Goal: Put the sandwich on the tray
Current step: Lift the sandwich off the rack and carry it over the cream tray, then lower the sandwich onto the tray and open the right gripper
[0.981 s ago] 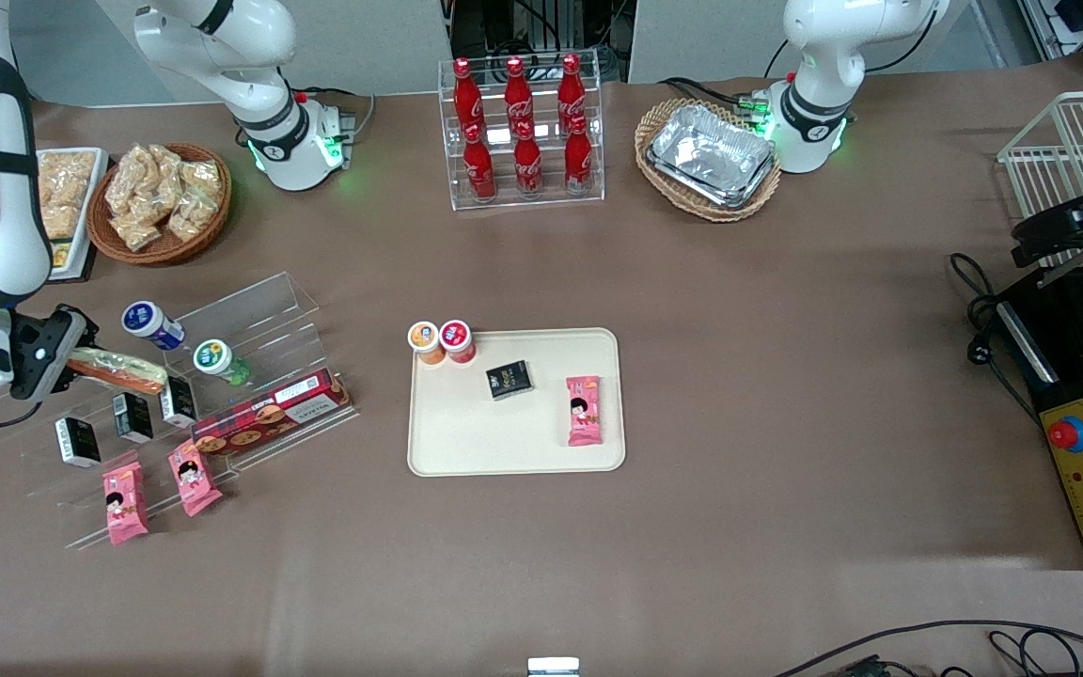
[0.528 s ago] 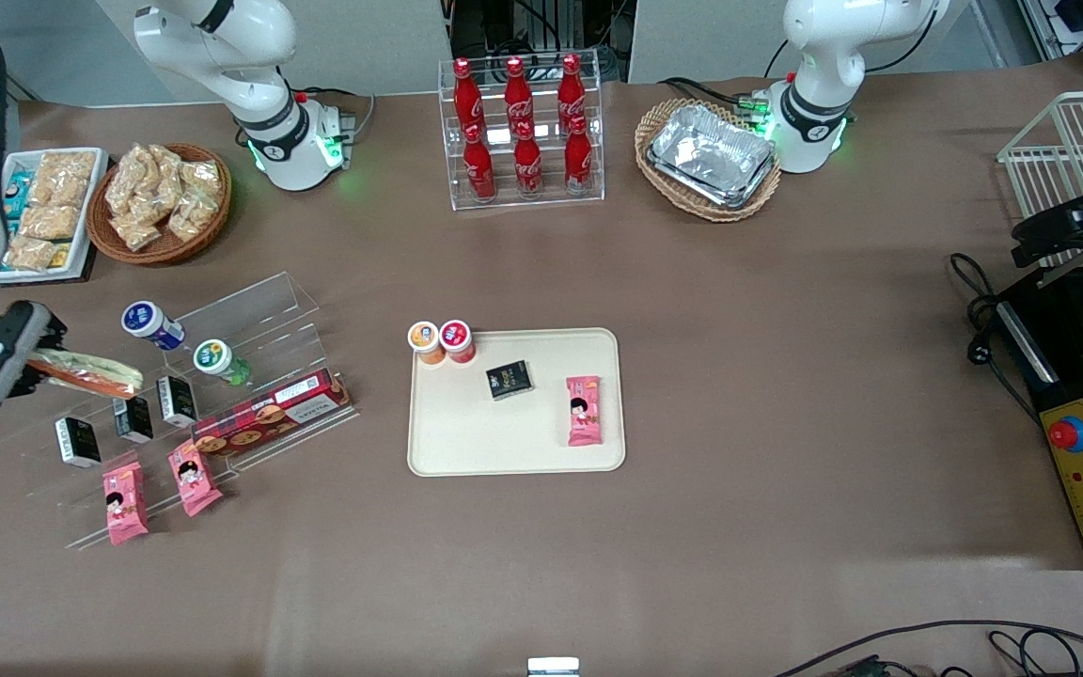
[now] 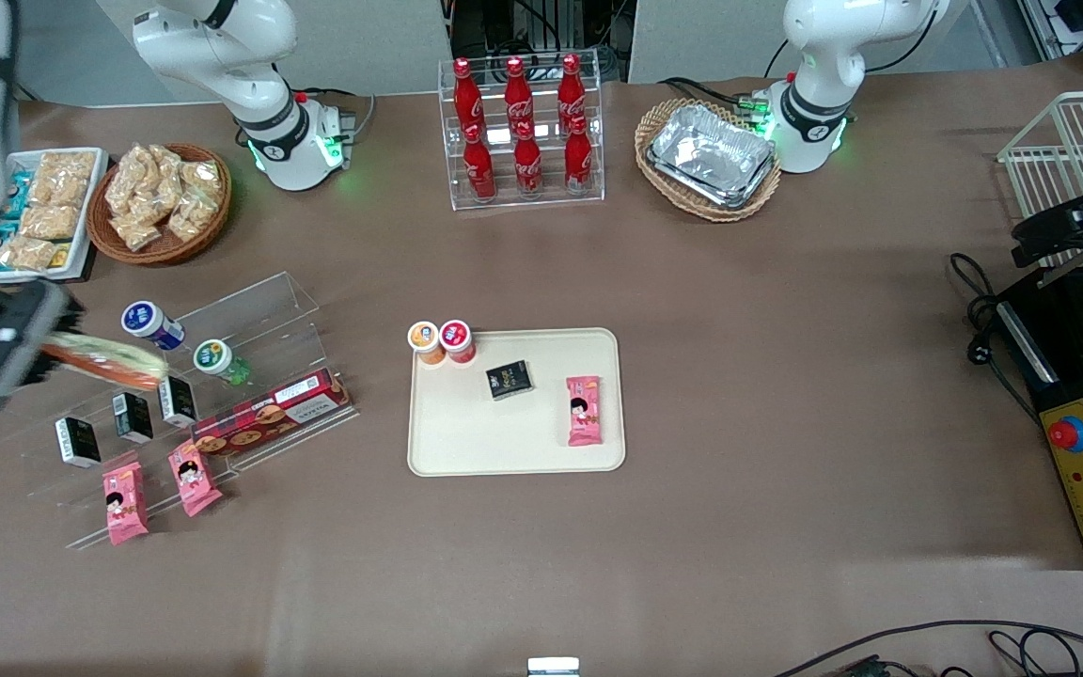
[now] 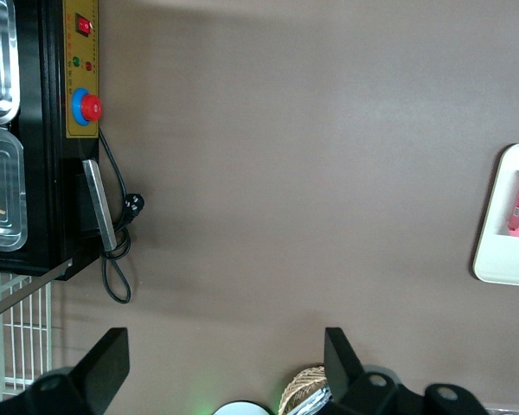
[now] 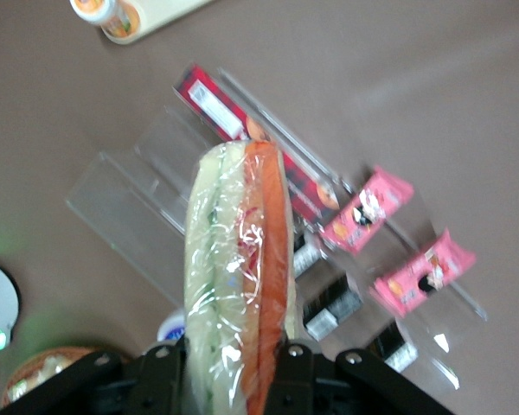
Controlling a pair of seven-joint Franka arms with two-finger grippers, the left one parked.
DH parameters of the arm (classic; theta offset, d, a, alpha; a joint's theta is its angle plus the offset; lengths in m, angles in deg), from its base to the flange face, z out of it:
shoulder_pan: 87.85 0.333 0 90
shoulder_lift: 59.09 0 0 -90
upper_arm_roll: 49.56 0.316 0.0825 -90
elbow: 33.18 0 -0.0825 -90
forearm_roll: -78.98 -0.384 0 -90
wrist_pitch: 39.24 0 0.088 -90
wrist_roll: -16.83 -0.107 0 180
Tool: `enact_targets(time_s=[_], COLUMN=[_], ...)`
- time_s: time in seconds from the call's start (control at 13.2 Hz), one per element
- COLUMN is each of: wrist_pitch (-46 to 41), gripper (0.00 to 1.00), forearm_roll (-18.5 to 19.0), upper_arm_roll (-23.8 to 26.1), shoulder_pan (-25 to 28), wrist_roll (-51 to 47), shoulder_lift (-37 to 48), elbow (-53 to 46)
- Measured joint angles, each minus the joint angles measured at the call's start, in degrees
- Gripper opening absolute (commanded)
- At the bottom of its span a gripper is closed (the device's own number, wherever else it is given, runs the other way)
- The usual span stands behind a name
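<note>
Since half a second ago, the gripper (image 3: 43, 348) and its load have swung a little toward the tray, the wrapped tip now reaching just beside the green-capped jar (image 3: 214, 358). Its fingers (image 5: 290, 367) are clamped on one end of the sandwich (image 3: 104, 363), which is held in the air over the clear acrylic display stand (image 3: 250, 310) at the working arm's end of the table. On the stand's steps below sit small black cartons (image 3: 133, 417), a red biscuit box (image 3: 269, 414) and pink snack packets (image 3: 125, 503). The cream tray (image 3: 504, 442) lies well apart at mid-table, already carrying a black carton (image 3: 510, 379) and a pink packet (image 3: 584, 410).
</note>
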Motion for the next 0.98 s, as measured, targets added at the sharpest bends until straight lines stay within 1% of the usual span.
enact_targets(time_s=[0.3,0.53,0.75,0.83,0.98], wrist_pitch=[0.25,4.45,11.75,14.31,19.9], gripper=[0.29,0.29,0.29,0.29,0.29], forearm_roll=[-0.08,-0.09,-0.14,-0.83,-3.4], upper_arm_roll=[0.38,0.41,0.43,0.43,0.42], shoulder_pan=[12.54,20.51,26.16,27.4,28.3], wrist_roll=[-11.27,-15.91,-18.47,-18.85,-19.07], shoulder_lift=[-0.52,-3.35,-8.59,-10.6,-14.69], elbow=[-0.05,-0.04,0.02,0.04,0.07])
